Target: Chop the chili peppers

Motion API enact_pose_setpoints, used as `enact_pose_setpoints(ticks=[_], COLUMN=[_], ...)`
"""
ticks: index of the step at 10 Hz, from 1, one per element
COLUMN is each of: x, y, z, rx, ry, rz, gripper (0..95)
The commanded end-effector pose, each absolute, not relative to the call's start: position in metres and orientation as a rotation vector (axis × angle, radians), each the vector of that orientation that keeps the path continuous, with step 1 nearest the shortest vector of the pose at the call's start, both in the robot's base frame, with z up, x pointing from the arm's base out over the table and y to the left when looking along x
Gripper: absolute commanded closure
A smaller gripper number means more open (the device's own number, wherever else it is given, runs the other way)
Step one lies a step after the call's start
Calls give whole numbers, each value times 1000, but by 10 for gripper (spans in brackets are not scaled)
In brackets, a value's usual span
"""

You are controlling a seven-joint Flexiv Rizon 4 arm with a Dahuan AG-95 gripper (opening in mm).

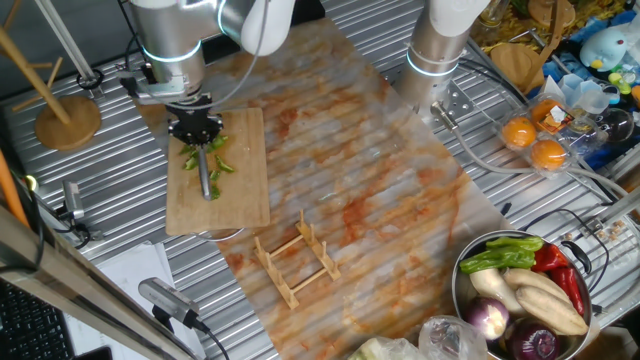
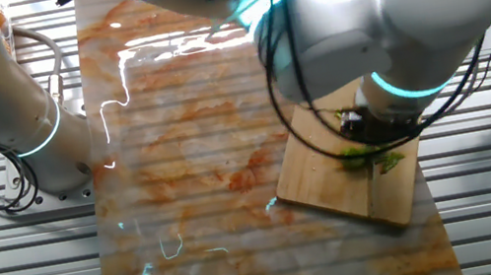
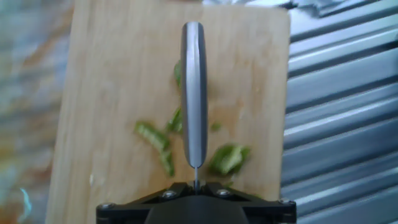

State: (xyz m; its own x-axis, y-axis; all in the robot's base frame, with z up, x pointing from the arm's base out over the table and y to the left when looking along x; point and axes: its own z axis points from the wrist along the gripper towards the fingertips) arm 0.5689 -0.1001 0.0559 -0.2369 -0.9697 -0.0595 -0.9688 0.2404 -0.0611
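Gripper (image 3: 194, 186) clamped on a knife (image 3: 194, 93) above green chili peppers (image 3: 229, 158) already in about 7 pieces on the cutting board (image 3: 112, 93); risk of loose chunks skidding off the near edge.

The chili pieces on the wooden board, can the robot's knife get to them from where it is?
Probably yes. The end effector holds the knife right above the chili pieces on the cutting board, and nothing sits between blade and pieces.
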Motion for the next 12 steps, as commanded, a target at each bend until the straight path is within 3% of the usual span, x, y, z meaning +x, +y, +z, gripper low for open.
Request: enact_pose_setpoints(ticks=[1,9,12], x=[563,573,572], y=[-106,-104,-99], z=[60,44,58], rx=[-1870,-1798,-1833], ry=[2358,2361,2399], rz=[-18,29,10], gripper=[950,950,950])
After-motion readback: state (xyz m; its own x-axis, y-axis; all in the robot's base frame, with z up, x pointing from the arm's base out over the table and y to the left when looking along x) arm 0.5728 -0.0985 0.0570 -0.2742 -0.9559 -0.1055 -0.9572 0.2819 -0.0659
